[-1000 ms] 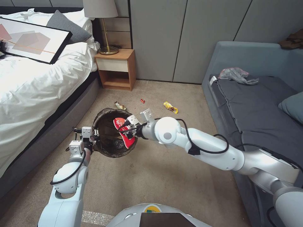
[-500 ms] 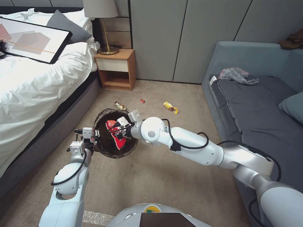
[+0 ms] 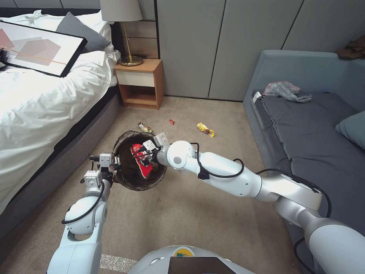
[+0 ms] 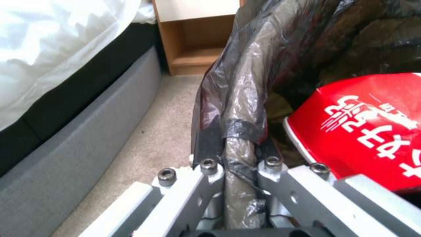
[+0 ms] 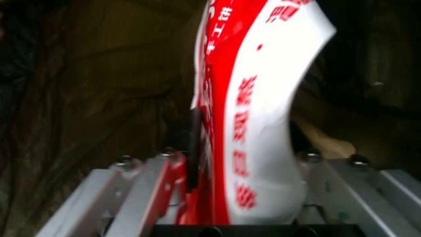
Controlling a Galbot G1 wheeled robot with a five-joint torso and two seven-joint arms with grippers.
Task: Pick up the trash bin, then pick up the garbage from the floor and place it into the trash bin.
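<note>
The trash bin (image 3: 129, 185), lined with a dark brown bag, hangs just above the carpet with my left gripper (image 3: 109, 164) shut on its near-left rim. In the left wrist view my left gripper (image 4: 239, 164) clamps the bag-covered rim (image 4: 236, 108). My right gripper (image 3: 146, 154) is inside the bin's mouth, opening around a red-and-white packet (image 3: 144, 171). That packet (image 5: 259, 98) bends between its fingers and also shows beside the rim (image 4: 364, 131). More garbage lies on the floor beyond the bin: a shiny wrapper (image 3: 145, 127), a small red piece (image 3: 171, 121) and a yellow wrapper (image 3: 205, 129).
A bed (image 3: 42, 102) runs along the left, with a wooden nightstand (image 3: 140, 82) and lamp at its head. A grey sofa (image 3: 304, 129) on the right carries a grey plastic bag (image 3: 285, 90). Open carpet lies between them.
My right arm has carried the packet leftward, from the bin's right edge to over its middle. The left gripper and the bin have stayed in place.
</note>
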